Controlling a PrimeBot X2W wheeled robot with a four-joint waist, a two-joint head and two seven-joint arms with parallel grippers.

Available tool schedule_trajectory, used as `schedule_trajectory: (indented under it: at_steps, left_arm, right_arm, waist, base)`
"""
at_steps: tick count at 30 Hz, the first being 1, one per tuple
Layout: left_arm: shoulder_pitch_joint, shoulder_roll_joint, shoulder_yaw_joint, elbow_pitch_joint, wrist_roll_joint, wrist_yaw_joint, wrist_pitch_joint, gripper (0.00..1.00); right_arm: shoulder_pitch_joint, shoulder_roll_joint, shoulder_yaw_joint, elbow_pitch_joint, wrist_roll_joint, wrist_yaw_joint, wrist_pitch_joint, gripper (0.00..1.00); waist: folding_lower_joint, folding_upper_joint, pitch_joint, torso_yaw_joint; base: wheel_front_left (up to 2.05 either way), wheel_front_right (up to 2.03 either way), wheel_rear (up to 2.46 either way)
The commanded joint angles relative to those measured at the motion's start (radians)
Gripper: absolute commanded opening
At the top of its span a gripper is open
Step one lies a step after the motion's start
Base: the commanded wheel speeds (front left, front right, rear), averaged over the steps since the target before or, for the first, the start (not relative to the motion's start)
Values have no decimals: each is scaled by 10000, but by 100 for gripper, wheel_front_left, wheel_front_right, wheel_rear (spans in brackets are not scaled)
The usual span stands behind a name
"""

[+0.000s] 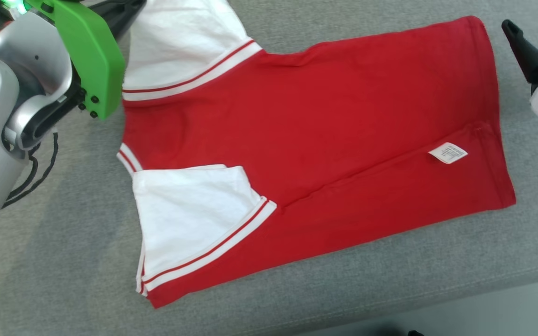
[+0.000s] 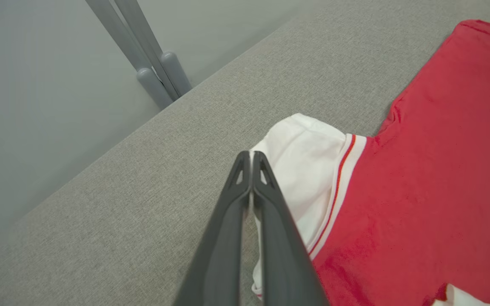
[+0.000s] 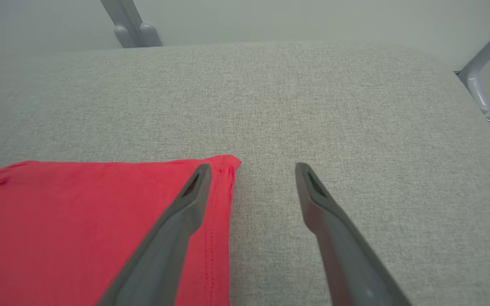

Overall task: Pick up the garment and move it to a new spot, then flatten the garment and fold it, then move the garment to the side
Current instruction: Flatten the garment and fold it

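A red garment [image 1: 320, 130] with white sleeves lies spread on the grey padded surface [image 1: 390, 280]. Its near side is folded over, with a white label [image 1: 448, 152] and the near sleeve [image 1: 189, 214] on top. In the left wrist view my left gripper [image 2: 251, 155] is shut right at the edge of the far sleeve [image 2: 304, 170], with a sliver of white between the tips. The head camera sees those fingers past the green cover of the left arm. My right gripper [image 1: 530, 25] stands open beside the garment's far hem corner [image 3: 232, 163], holding nothing.
The padded surface ends at a front edge at the lower right, with pale floor [image 1: 484, 312] beyond it. Grey metal legs [image 2: 151, 72] stand past the far edge, and a grey rail [image 3: 479, 76] is at the right. A black cable [image 1: 35, 177] hangs by the left arm.
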Motion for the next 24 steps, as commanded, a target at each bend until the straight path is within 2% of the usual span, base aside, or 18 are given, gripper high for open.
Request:
schedule_trajectory:
  at_steps: [1, 7, 16, 17, 20, 21, 23, 24]
  left_arm:
    - [163, 65, -40, -109, -35, 12, -73, 0]
    - [277, 25, -227, -456, -66, 12, -110, 0]
    - [330, 120, -330, -550, -111, 12, -136, 0]
    - [319, 129, -333, -561, -113, 12, -136, 0]
    - [282, 132, -366, -603, -127, 17, -70, 0]
    - [263, 128, -374, -626, -127, 18, -49, 0]
    - [215, 133, -387, -637, -103, 26, -29, 0]
    - [198, 135, -393, -638, -99, 28, -17, 0]
  right_arm:
    - [-325, 93, 137, 308, -352, 5, 448, 100]
    - [-1445, 366, 525, 1690, -1882, 3, 2007, 100]
    - [-1746, 802, 429, 2742, -2088, 3, 1983, 100]
    - [-1763, 830, 420, 2840, -2059, 3, 1967, 97]
    - [-1833, 851, 383, 3034, -1974, 3, 1823, 96]
    - [-1879, 888, 336, 3097, -1875, 3, 1767, 93]
    - [-1966, 944, 286, 3192, -1662, 3, 1715, 77]
    - [-1993, 956, 268, 3236, -1576, 3, 1722, 61]
  waist:
    - [0, 0, -288, 418]
    - [0, 0, -215, 752]
    - [0, 0, -156, 960]
    - [0, 0, -145, 972]
    - [0, 0, -95, 1007]
    - [0, 0, -69, 1016]
    - [0, 0, -19, 1025]
    - [0, 0, 1, 1026]
  base:
    - [0, 0, 0]
    - [0, 0, 0]
    - [0, 0, 0]
    - [0, 0, 0]
    - [0, 0, 0]
    - [0, 0, 0]
    - [0, 0, 0]
    - [0, 0, 0]
